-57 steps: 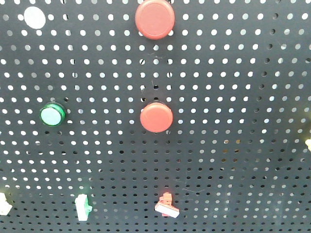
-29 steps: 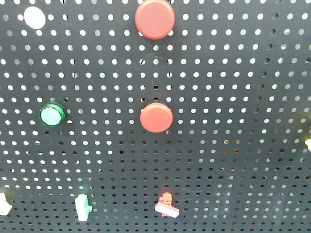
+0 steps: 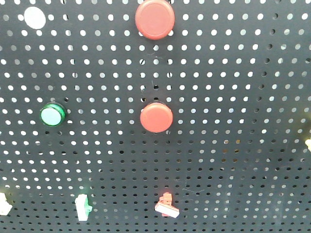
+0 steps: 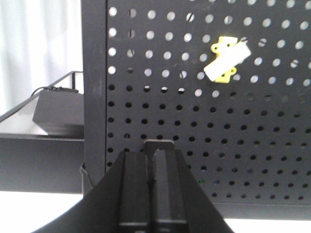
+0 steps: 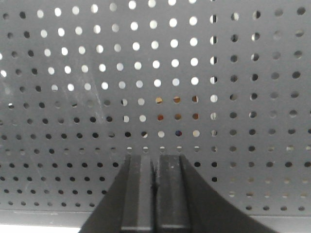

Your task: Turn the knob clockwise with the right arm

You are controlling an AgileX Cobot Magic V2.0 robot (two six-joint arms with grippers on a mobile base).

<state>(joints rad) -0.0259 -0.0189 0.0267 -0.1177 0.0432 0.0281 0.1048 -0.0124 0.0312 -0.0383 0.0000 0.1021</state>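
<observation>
Right wrist view showed the right gripper (image 5: 154, 160) with its fingers (image 5: 138, 194) pressed together, holding nothing, facing bare pegboard (image 5: 252, 97); no knob appeared near them. Which front-view fitting was the knob I could not tell; perhaps the red round one (image 3: 156, 117) at centre, with a green button (image 3: 51, 115) at 9 o'clock. The left gripper (image 4: 154, 145) was likewise closed, a yellow clip (image 4: 226, 60) at 1 o'clock.

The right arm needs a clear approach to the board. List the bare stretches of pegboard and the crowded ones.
Bare: the right side of the black perforated pegboard, right of the two round red buttons; also between the round green button and those. Crowded: the bottom row, around the white-green clip and red-white clip.
</observation>
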